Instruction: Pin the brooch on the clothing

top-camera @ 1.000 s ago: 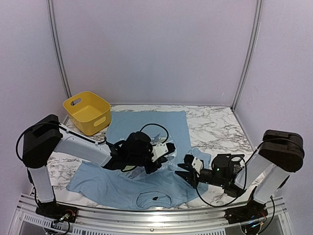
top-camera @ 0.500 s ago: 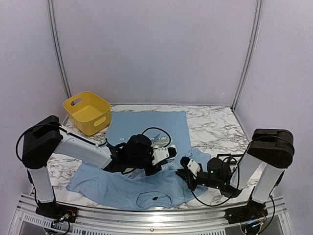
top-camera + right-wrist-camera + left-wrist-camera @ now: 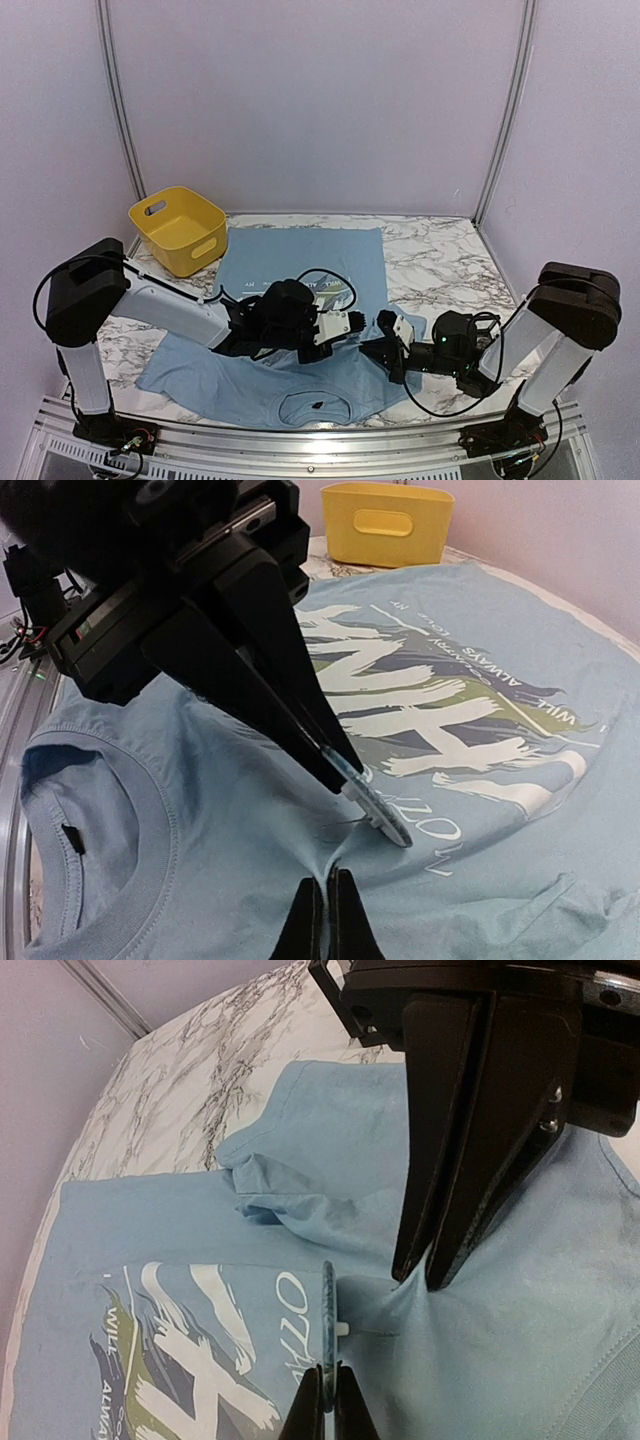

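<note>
Pinching a T-shirt point(image 3: 200, 820) fold, right jaws just closed; left jaws clamped on brooch point(image 3: 378, 808), pin beside fold; piercing looks ready.

One light blue T-shirt point(image 3: 300, 255) with white lettering. One small round brooch point(image 3: 378, 808). One yellow basket point(image 3: 178, 228). One marbled surface point(image 3: 440, 250). Two robot arms, a left arm point(image 3: 170, 305) and a right arm point(image 3: 540, 330). Two claws, one per arm: left claw point(image 3: 327, 1375), right claw point(image 3: 325, 885). Two fingers point(image 3: 440, 1130) on each claw.

Pale lilac walls point(image 3: 320, 100) with metal corner posts point(image 3: 118, 100) enclose a marble-patterned table point(image 3: 440, 250).
</note>
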Robot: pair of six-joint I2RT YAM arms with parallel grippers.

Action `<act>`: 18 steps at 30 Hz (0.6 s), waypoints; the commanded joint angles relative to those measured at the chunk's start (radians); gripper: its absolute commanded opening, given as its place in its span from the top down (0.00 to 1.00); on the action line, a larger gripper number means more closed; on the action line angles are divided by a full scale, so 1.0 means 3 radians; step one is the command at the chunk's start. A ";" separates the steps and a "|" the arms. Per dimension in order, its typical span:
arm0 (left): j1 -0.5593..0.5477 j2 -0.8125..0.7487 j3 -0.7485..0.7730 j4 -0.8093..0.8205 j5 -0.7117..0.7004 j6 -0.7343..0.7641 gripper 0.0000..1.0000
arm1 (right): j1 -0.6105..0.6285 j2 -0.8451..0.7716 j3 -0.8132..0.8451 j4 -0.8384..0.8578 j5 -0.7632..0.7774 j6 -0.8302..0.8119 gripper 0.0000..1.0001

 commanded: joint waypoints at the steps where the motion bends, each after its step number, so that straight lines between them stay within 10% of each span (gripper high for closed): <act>1: -0.0047 0.0132 0.0097 0.0084 0.0023 0.0095 1.00 | -0.0054 0.0032 0.0066 -0.0032 -0.0286 0.0149 1.00; 18: -0.0077 0.0040 0.0053 0.0081 0.0330 -0.0067 1.00 | -0.0150 0.0035 0.0156 -0.0236 0.0012 0.0351 1.00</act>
